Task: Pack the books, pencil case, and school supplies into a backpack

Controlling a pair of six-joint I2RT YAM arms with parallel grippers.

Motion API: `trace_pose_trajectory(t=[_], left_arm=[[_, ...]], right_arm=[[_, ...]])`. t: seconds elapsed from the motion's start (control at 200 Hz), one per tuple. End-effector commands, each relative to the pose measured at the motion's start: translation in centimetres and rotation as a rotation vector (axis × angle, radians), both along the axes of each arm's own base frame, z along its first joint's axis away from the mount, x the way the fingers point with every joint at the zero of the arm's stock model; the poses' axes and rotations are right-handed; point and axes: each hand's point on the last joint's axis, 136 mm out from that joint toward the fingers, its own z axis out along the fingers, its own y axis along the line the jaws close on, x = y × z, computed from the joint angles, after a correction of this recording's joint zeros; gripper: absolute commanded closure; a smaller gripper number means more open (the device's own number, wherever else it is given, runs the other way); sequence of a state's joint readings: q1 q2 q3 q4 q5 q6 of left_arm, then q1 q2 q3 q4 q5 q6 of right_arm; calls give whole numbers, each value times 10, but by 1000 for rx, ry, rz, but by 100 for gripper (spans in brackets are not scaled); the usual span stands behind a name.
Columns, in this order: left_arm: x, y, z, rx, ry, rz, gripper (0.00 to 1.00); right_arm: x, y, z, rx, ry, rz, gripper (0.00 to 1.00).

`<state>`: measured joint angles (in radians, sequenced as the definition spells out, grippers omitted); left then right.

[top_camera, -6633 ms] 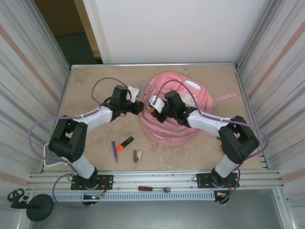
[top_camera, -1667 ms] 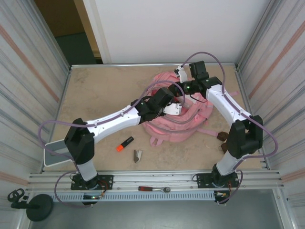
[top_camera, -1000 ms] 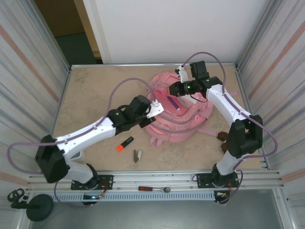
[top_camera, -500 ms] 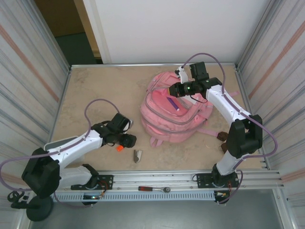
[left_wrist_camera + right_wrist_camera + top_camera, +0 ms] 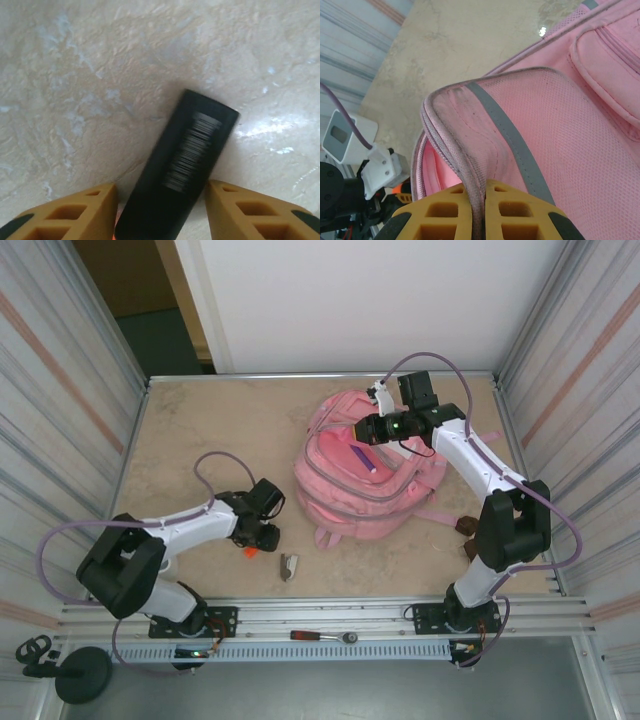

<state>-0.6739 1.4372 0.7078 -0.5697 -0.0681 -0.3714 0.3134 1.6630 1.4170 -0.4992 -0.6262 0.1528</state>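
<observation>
The pink backpack (image 5: 390,505) lies at centre right with its main opening held wide. My right gripper (image 5: 362,428) (image 5: 480,187) is shut on the zip rim of the backpack (image 5: 545,125) at the far edge. A thin purple pen (image 5: 362,456) lies inside the opening. My left gripper (image 5: 262,535) (image 5: 160,192) is low over the table, its fingers closing from both sides on the orange-and-black highlighter (image 5: 195,150), which lies askew on the table. The highlighter's orange end (image 5: 248,550) pokes out beside the gripper. The books and pencil case are hidden.
A small silvery piece (image 5: 289,566) lies just right of the highlighter. Small brown pieces (image 5: 467,527) sit by the right arm's base. A red-handled tool (image 5: 320,636) rests on the front rail. Metal walls close in both sides.
The left arm drew back from the backpack to the table's front left, came down over the highlighter, and its jaws closed in on it. The right arm kept its hold.
</observation>
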Motion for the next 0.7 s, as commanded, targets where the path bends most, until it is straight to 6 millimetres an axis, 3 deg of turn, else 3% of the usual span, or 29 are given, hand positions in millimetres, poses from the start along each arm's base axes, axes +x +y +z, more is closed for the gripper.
trace_pose_trajectory(t=[0.0, 0.195, 0.276, 0.451, 0.561, 0.691], left_arm=[[2, 5, -5, 27, 2, 38, 57], [8, 14, -4, 66, -25, 72, 67], [15, 18, 8, 75, -79, 85, 72], [44, 2, 76, -7, -333, 0, 77], [59, -23, 134, -55, -502, -148, 77], [71, -61, 192, 41, -749, -442, 81]], right_arm=[[6, -6, 15, 23, -47, -21, 99], [6, -5, 13, 20, -44, -23, 99], [4, -5, 14, 22, -41, -19, 99], [6, -7, 14, 10, -46, -29, 99], [7, -8, 9, -3, -38, -36, 99], [7, -8, 5, -10, -25, -28, 99]])
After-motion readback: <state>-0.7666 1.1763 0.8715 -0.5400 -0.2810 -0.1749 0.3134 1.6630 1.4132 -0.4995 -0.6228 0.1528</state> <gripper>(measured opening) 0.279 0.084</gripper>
